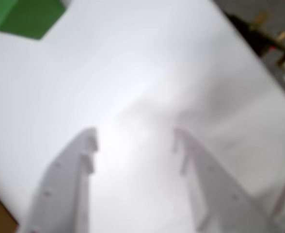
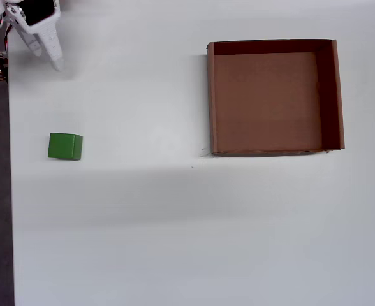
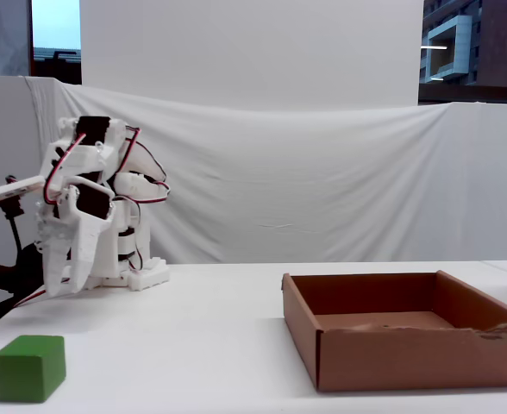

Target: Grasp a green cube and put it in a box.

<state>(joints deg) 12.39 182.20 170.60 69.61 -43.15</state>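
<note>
Here, the white worktop (image 2: 175, 223) is seen to fill nearly the whole overhead view, with a dark strip of floor along its left edge. A white cloth backdrop (image 3: 322, 181) is hung behind it in the fixed view.

The box (image 2: 211, 102), a shallow square of brown cardboard, is placed in the upper right of the overhead view; its floor is bare and nothing is seen inside it. In the fixed view it is shown at the lower right (image 3: 391, 358), with its near wall slightly frayed at the right corner.

The white arm (image 3: 94, 216), laced with red and black wires, is folded up at the left of the fixed view, on its base at the back of the worktop. In the overhead view only its tip is shown, in the upper left corner.

The hand (image 1: 135, 141) is pointed down at the worktop, and in the wrist view its two white fingers (image 1: 67, 187) are seen spread apart with nothing between them; only bare worktop is shown in the gap. The wrist view is blurred.

The green cube (image 2: 65, 146) is set on the worktop at the left of the overhead view, below the hand and well apart from both it and the box. In the wrist view it is cut off by the upper left corner (image 1: 26, 17); in the fixed view it is at the lower left (image 3: 29, 368).
</note>
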